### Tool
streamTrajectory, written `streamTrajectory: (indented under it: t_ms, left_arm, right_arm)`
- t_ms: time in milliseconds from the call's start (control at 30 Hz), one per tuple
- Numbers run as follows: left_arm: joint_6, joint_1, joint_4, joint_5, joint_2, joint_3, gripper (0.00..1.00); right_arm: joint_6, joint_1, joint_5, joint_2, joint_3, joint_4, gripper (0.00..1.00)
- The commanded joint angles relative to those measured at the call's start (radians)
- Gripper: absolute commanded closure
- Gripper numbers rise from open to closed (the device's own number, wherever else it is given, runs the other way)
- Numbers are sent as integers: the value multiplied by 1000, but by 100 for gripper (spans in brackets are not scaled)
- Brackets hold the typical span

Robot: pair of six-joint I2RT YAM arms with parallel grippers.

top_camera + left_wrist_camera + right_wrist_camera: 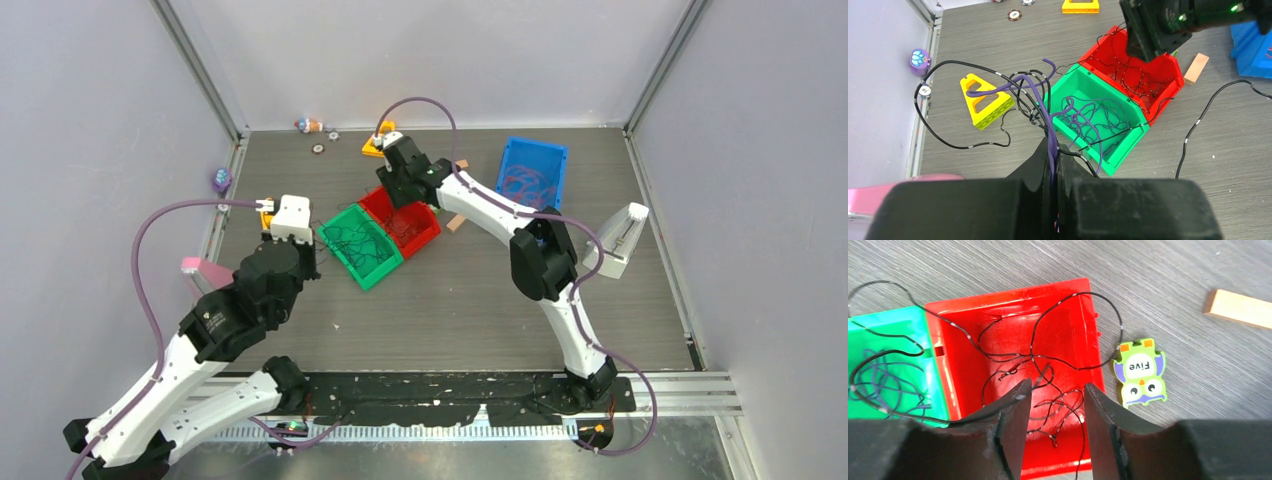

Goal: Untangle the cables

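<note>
Closest to the lens, left gripper (1054, 150): clamps a bundle of purple cables (1049, 131) between pressed-together jaws, nearer the left edge of the table (1238, 175) than the right. Fanning out of that pinch, arching up and leftward, then dropping back into the green bin (1125, 150), onto more purple loops coiled on its floor. Knotted in at the same spot, black cables (955, 62): sweeping out in a wide loop toward the left edge, crossing in front of the yellow triangular block (990, 112), trailing rightward over the green bin's rim and into the red bin (1173, 82). One further black strand hanging in the air close to the lens.

Green and red bins standing side against side around the table's middle, touching. Blue bin (540, 145) set well apart toward the far right corner, holding a tangle of reddish cables (527, 183).

Right gripper (1055, 387): hangs over the red bin with jaws apart. Black strands heaped on the red floor under the gap, one looping out over the far rim and back in; cannot tell whether any touches a finger. Just beside the red bin's right wall, an owl card marked "Five" (1140, 372); farther right, a pale wooden block (1238, 307).
</note>
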Motion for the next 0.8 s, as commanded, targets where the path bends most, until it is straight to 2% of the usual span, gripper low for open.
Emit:
streamTrajectory:
  t_ms: [0,167,333,433,533,600,767]
  left_arm:
    - [-17,3,8,8,1,2,100]
    - [-14,3,11,13,11,8,100]
    - [-15,4,16,27,31,9,100]
    - [-19,4,16,29,37,16,100]
    - [-16,4,9,28,34,27,100]
    - [-13,6,2,19,31,33,100]
    - [-15,32,-38,-20,22,65,100]
  right_arm:
    - [-10,-5,13,-122,40,-20,49]
    - [-13,-15,5,-188,-5,-17,39]
    - [-37,-29,-67,-302,-182,65,18]
    - [-67,-32,-106,-373,-266,120,11]
    - [-68,-33,-152,-399,-270,105,4]
    - [-48,-34,-204,-413,-275,104,1]
    - [124,-32,-318,-414,-286,147,5]
